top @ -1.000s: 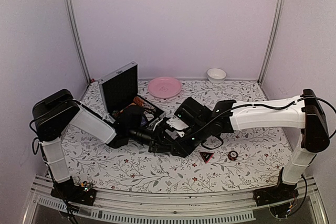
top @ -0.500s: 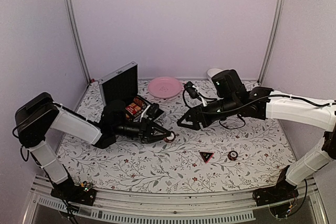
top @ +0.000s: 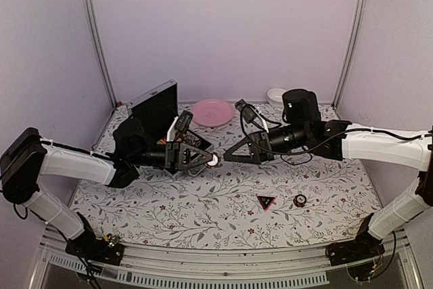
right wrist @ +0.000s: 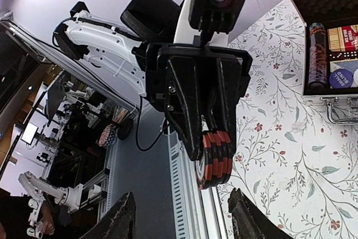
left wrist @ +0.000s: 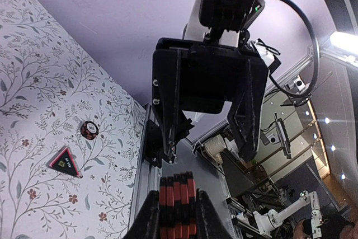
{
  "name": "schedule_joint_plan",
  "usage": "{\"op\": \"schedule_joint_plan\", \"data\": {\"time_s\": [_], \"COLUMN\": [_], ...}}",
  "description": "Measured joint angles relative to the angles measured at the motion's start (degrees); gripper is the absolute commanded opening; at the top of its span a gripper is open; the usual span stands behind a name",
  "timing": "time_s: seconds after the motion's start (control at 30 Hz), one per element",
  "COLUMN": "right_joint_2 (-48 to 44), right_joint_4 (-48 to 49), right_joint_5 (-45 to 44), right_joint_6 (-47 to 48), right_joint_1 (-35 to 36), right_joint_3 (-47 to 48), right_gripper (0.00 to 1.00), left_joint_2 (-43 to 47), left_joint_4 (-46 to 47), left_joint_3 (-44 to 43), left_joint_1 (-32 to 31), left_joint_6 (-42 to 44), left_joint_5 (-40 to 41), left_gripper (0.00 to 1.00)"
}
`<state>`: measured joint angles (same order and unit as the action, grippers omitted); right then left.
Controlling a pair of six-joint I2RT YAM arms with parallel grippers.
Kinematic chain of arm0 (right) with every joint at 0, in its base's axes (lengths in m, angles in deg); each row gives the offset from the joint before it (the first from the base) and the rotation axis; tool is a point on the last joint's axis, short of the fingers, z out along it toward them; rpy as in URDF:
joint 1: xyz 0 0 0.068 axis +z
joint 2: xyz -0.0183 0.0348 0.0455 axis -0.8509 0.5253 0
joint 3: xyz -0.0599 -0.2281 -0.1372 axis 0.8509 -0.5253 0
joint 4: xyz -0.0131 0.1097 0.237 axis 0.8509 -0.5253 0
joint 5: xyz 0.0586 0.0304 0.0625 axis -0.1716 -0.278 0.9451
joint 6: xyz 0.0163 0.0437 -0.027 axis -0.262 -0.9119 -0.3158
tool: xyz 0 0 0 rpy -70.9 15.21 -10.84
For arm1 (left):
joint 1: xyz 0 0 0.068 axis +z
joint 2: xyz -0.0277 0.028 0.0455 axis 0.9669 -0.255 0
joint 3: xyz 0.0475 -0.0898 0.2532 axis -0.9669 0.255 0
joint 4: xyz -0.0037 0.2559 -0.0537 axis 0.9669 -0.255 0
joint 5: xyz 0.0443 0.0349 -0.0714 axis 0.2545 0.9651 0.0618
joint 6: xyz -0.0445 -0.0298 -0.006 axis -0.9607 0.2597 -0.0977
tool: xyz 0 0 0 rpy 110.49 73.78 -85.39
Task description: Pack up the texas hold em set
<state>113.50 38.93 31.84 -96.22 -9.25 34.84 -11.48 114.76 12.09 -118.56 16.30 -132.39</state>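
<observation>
Your left claw is closed on a short stack of red and dark chips. The stack sits between its two fingers, close to the tips, and is held in the air over the worktop, just to the right of the open case. Your right claw stands directly opposite it, on the side away from the case. Its fingers are spread wide with nothing between them, and it is near the stack but does not touch it.

The case has its lid upright. In the right wrist view you can see a row of chips and card decks in the black lining, and the metal handle at the front edge of the case. The black-and-red triangle and a small chip pile lie on the worktop, well apart from the case, toward the near right. The pink plate is just beside the case, on its right.
</observation>
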Motion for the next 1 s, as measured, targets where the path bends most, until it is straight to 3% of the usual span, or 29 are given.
{"op": "schedule_joint_plan", "data": {"time_s": [0.3,0.63,1.0], "right_joint_2": [3.2,4.9,7.0], "right_joint_4": [1.7,3.8,7.3], "right_joint_5": [-0.3,0.7,2.2], "right_joint_6": [-0.3,-1.2,-2.6], "right_joint_1": [1.6,1.9,2.2], "right_joint_3": [0.3,0.5,0.7], "right_gripper": [0.58,0.41,0.33], "left_joint_2": [0.1,0.1,0.1], "left_joint_4": [1.1,1.1,1.2], "left_joint_3": [0.0,0.1,0.1], "left_joint_1": [-0.2,-0.5,-1.0], "left_joint_6": [0.3,0.3,0.3], "left_joint_5": [-0.6,-1.3,-1.8], "left_gripper": [0.00,0.00,0.00]}}
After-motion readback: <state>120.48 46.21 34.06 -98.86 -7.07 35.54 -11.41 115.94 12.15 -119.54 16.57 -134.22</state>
